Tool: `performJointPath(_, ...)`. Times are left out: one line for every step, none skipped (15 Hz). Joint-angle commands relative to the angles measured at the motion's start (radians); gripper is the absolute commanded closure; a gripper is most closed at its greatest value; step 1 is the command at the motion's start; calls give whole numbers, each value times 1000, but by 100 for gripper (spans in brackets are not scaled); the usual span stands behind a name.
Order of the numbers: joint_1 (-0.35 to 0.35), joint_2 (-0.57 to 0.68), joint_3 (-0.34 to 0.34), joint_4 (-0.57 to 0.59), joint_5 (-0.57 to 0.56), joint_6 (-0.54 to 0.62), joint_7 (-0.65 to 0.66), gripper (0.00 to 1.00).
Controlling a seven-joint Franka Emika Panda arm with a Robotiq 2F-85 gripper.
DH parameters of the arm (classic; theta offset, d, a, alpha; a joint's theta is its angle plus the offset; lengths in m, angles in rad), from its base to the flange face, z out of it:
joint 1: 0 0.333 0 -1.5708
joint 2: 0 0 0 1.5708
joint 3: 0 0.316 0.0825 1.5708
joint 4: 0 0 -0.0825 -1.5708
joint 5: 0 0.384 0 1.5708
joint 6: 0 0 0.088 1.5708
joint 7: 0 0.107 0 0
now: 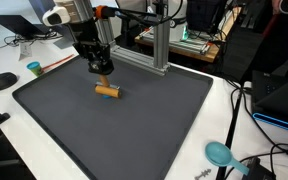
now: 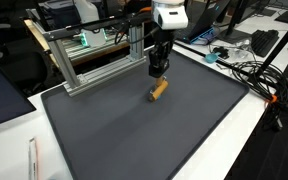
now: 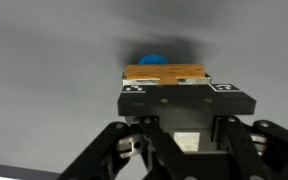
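In the wrist view the gripper [image 3: 179, 92] fills the foreground, fingers partly spread. The wooden piece [image 3: 164, 74] sits right at their tips, with a blue object [image 3: 151, 58] peeking out just behind it (too blurred to name). The fingers actually pinch the piece. In an exterior view the piece [image 1: 107, 91] is held in the gripper, its lower end on the dark mat [image 1: 134, 135], toward the mat's far edge. Beyond that edge stands an aluminium frame [image 1: 160, 45].
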Motion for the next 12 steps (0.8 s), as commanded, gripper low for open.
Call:
performJointPath(-21,58,15,-8,28,-53,-41,78)
performJointPath(-22,59,16,-8,28,-56,-44,78)
performJointPath(-22,59,17,-7,29,-59,-48,78)
performJointPath(-22,60,16,-7,28,-59,-49,78)
performJointPath(-22,61,17,-6,28,-62,-52,78)
performJointPath(-22,61,17,-6,26,-65,-53,78)
performJointPath(-22,62,17,-5,27,-69,-58,78)
performJointPath(-23,63,18,-4,27,-73,-62,78)
performJointPath(-22,63,18,-3,25,-77,-64,78)
performJointPath(-22,64,18,-2,25,-80,-67,78)
performJointPath(-22,65,18,-1,24,-83,-70,78)
performJointPath(-22,66,18,0,24,-86,-74,78)
